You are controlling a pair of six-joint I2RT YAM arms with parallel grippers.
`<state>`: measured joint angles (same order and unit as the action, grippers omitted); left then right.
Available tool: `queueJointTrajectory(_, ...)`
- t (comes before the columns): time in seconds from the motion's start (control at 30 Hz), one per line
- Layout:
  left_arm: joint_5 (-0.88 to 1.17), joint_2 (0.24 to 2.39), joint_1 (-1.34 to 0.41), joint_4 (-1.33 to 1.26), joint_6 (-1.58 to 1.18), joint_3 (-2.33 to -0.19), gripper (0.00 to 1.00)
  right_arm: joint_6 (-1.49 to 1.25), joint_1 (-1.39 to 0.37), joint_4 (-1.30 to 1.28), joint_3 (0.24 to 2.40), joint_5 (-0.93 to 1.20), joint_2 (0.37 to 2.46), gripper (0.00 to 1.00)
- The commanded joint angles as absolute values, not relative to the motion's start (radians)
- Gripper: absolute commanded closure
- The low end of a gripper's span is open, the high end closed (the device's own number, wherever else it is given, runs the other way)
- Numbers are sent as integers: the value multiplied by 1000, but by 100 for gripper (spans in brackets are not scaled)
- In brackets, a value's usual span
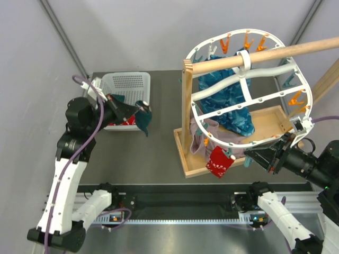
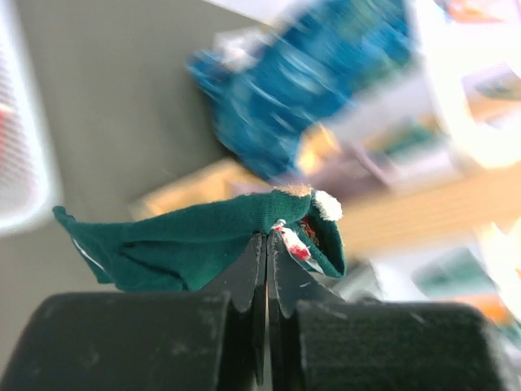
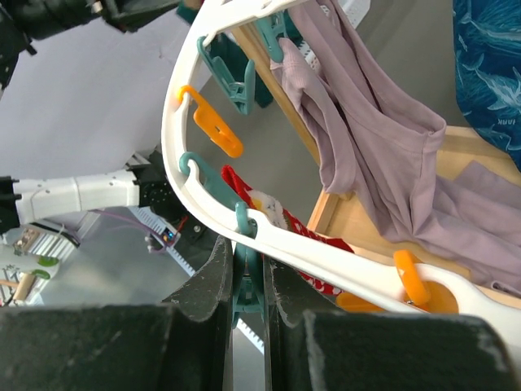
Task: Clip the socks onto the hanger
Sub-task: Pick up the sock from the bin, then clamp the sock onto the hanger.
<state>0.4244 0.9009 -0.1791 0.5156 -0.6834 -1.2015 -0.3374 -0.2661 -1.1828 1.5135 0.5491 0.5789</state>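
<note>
My left gripper (image 1: 139, 110) is shut on a dark green sock (image 1: 143, 120) and holds it in the air just right of the basket. The left wrist view shows the sock (image 2: 187, 240) pinched between the closed tips (image 2: 267, 238). The white oval hanger (image 1: 197, 120) hangs from the wooden rod, with orange and teal clips along its rim. A red patterned sock (image 1: 219, 162) hangs clipped at its lower rim. My right gripper (image 1: 249, 154) is at that rim (image 3: 326, 254), shut (image 3: 248, 259) on a teal clip (image 3: 247, 293) beside the red sock (image 3: 269, 208).
A white perforated basket (image 1: 127, 87) stands at the back left with something red at its near edge. The wooden stand (image 1: 186, 106), with its rod (image 1: 265, 55) and tray, carries the hanger. A teal-blue cloth (image 1: 233, 106) and a mauve cloth (image 3: 366, 138) hang inside the frame.
</note>
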Motion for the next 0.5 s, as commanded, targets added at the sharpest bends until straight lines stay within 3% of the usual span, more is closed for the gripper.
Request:
queueJointTrajectory(0.0, 670, 809, -181, 446, -828, -1140, 100, -341, -275, -1158, 1542, 574, 620, 100)
queueJointTrajectory(0.23, 830, 625, -181, 483, -991, -1100, 100, -342, -273, -1144, 1552, 575, 641, 100)
queueJointTrajectory(0.47, 894, 641, -181, 480, -1060, -1098, 100, -360, -273, -1111, 1542, 560, 655, 100)
